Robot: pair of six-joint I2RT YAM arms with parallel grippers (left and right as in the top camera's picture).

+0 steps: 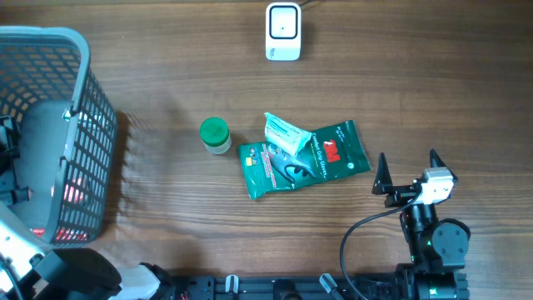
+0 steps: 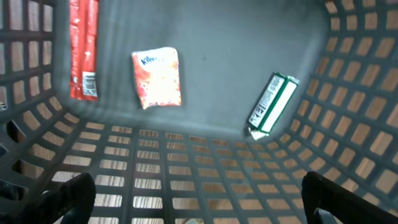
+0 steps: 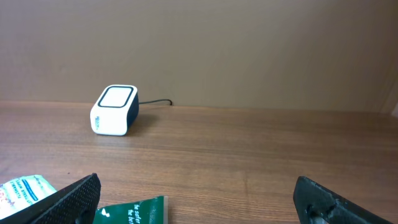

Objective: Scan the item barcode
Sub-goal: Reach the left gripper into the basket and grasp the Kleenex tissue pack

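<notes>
The white barcode scanner (image 1: 283, 32) stands at the back of the table and shows in the right wrist view as the scanner (image 3: 115, 110). A green glove package (image 1: 304, 158) lies mid-table with a teal packet (image 1: 286, 133) on top and a green-lidded jar (image 1: 215, 133) to its left. My right gripper (image 1: 408, 162) is open just right of the package, with nothing between its fingers (image 3: 74, 196). My left gripper (image 2: 199, 199) hangs open inside the grey basket (image 2: 348, 93), above a red pack (image 2: 83, 50), an orange tissue pack (image 2: 157, 77) and a green-white box (image 2: 272, 104).
The grey mesh basket (image 1: 83, 100) fills the table's left edge, and the left arm reaches into it. The scanner's cable (image 3: 158, 102) runs off behind it. The green package's corner (image 3: 134, 211) lies close to the right gripper's left finger.
</notes>
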